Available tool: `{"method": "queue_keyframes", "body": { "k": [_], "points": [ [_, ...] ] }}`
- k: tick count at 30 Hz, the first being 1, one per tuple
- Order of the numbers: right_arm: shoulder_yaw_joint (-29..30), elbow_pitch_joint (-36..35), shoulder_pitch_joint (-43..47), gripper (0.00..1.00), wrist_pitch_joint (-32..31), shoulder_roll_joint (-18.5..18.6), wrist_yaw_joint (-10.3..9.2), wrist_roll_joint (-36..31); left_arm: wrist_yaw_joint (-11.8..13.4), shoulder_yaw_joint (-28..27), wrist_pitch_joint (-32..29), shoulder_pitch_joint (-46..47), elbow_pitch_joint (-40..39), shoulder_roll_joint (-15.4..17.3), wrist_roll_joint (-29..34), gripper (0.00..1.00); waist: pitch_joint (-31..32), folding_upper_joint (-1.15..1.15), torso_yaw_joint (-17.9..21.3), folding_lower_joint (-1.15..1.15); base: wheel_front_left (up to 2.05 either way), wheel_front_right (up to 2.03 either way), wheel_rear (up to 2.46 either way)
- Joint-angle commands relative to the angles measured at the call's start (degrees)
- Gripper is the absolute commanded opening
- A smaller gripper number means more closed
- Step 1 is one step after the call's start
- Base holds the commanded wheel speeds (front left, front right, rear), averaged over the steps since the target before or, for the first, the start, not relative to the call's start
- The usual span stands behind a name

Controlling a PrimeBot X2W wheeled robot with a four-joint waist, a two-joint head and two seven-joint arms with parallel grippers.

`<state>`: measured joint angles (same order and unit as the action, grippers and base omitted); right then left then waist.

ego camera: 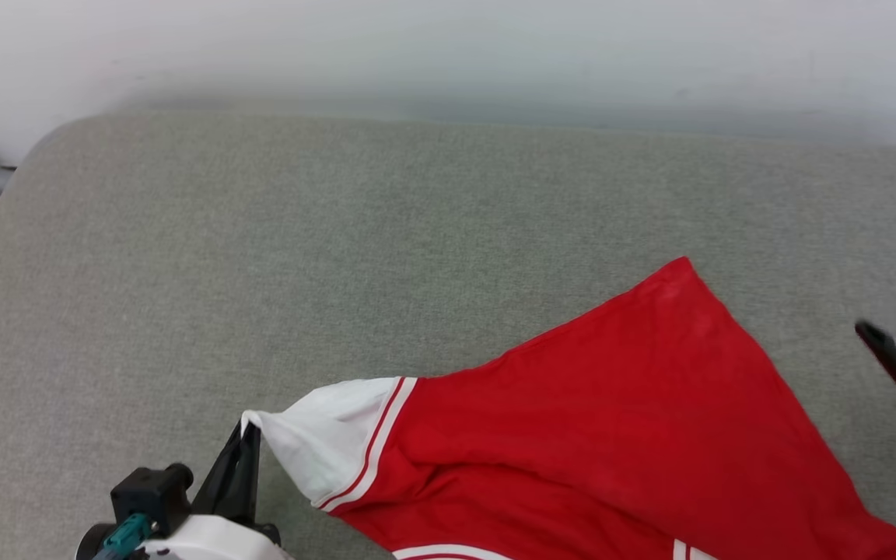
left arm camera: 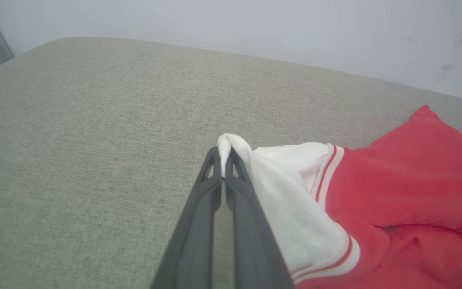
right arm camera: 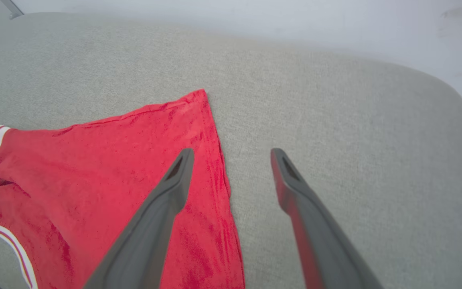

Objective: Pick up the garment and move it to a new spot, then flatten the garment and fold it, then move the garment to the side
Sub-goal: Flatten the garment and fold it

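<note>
A red jersey T-shirt [ego camera: 611,404] is seen lying on the near right of a grey fabric-covered table [ego camera: 339,233], its long axis running from the white sleeve [ego camera: 323,443] at lower left up to a red hem corner [ego camera: 681,268]. The sleeve tip is pinched in the left hand [ego camera: 248,432], a grip made plain in the left wrist view. The right hand [ego camera: 895,323] is held spread and empty beside the hem. Its wrist view places the hem edge between the fingers, so it is judged the nearer hand for flattening.
</note>
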<state>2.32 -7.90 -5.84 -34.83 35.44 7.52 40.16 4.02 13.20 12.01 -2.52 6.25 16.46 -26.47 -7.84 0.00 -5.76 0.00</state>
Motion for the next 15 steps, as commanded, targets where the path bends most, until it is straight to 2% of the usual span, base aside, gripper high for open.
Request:
{"method": "queue_keyframes", "body": {
  "k": [1, 7, 15],
  "points": [
    [-0.8, -0.6, -3.0, 1.0, -0.6, 0.1, -0.06, -0.7, -0.1, 0.3, 0.1, 1.2, -0.3, 0.0, 0.3, 0.0, -1.1, 0.0, -1.0, 0.0, 0.0, 0.0, 0.0],
    [-6.9, 1.5, -15.2, 1.0, -6.1, 1.2, -0.05, -2.4, -0.5, 1.7, 0.4, 3.6, -0.7, -0.8, 0.9, 0.0, -4.3, 0.0, -3.5, 0.0, 0.0, 0.0, 0.0],
    [-17.2, 10.7, -28.3, 1.0, -18.1, 3.5, -0.06, -3.0, -1.4, 3.5, 1.3, 7.1, 0.0, -2.3, 1.6, 0.0, -8.8, 0.0, -6.7, 0.0, 0.0, 0.0, 0.0]
  ]
}}
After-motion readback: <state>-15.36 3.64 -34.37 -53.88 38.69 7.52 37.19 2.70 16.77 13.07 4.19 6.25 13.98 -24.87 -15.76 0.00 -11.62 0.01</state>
